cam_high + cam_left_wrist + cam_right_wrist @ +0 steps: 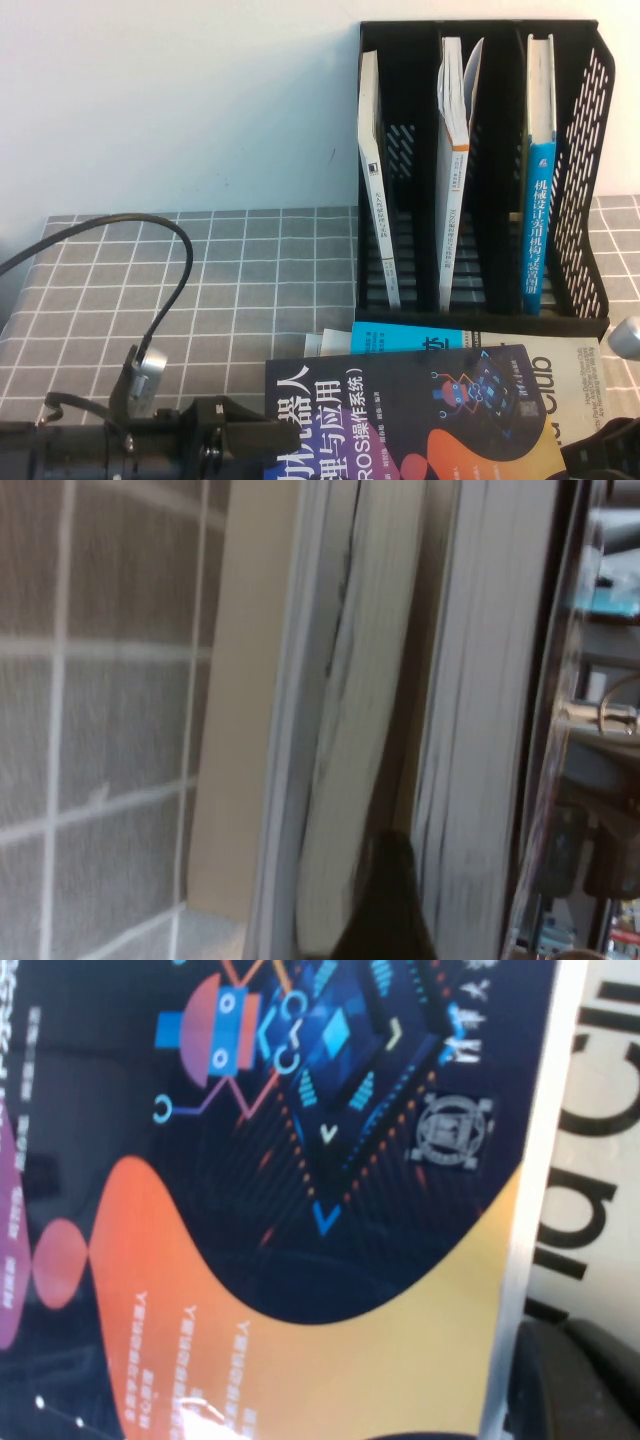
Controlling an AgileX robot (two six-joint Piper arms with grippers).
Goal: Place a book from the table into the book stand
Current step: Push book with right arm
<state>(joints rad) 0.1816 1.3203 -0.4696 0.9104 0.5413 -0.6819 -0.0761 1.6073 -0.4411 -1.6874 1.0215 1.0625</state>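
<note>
The book (400, 415), dark navy with big white characters and an orange swirl, lies flat at the table's (230, 280) near edge on top of a cyan and white book (560, 375). My left gripper (245, 435) sits at its left edge, closed; in the left wrist view one dark finger (385, 900) lies against the stacked page edges (480, 730). My right gripper (600, 450) is at the book's right edge. The right wrist view shows the book's cover (300, 1160). The black book stand (480, 170) stands upright behind.
The stand holds a white book (375, 200) in its left slot, a white and orange one (452, 170) in the middle and a blue-spined one (538, 220) in the right. A black cable (170, 250) loops over the table's left side.
</note>
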